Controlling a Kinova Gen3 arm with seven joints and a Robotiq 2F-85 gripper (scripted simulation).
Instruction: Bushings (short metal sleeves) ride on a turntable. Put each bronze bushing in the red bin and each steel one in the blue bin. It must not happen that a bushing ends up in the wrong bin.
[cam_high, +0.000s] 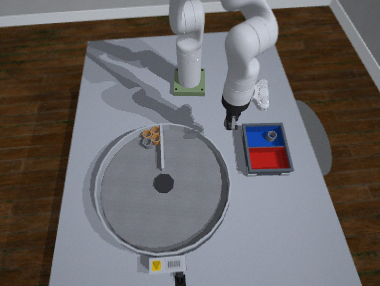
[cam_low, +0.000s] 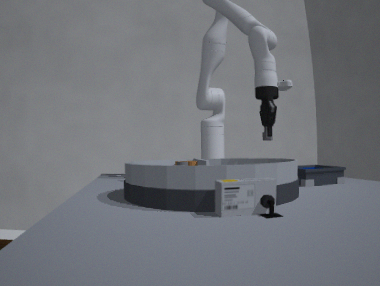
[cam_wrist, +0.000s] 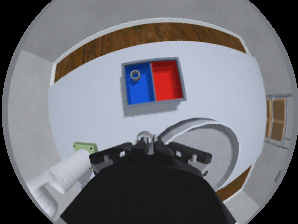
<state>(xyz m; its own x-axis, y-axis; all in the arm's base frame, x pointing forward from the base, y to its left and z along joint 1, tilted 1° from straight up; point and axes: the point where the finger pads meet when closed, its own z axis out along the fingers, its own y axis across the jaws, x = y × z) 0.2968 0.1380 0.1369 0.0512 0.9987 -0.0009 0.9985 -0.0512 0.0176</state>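
Note:
My gripper (cam_high: 231, 125) (cam_low: 268, 134) (cam_wrist: 150, 139) is shut on a grey steel bushing (cam_wrist: 145, 135), high above the table and left of the bins in the top view. Another steel bushing (cam_high: 271, 133) (cam_wrist: 135, 75) stands in the blue bin (cam_high: 254, 138) (cam_wrist: 140, 94). The red bin (cam_high: 262, 159) (cam_wrist: 165, 80) is empty. On the turntable (cam_high: 190, 210) (cam_low: 165, 175) (cam_wrist: 212, 142), several bronze bushings (cam_high: 147, 134) (cam_low: 188, 163) cluster with one steel bushing (cam_high: 145, 141) near the back rim. The wrist view does not show this cluster.
A straight pale bar (cam_high: 162, 152) runs inward from the turntable's back rim, touching or close beside the cluster. The raised rim (cam_high: 228, 187) stands between turntable and bins. The arm's green base plate (cam_high: 190, 91) (cam_wrist: 85, 147) is at the back. A labelled box (cam_high: 167, 265) (cam_low: 245, 197) stands in front.

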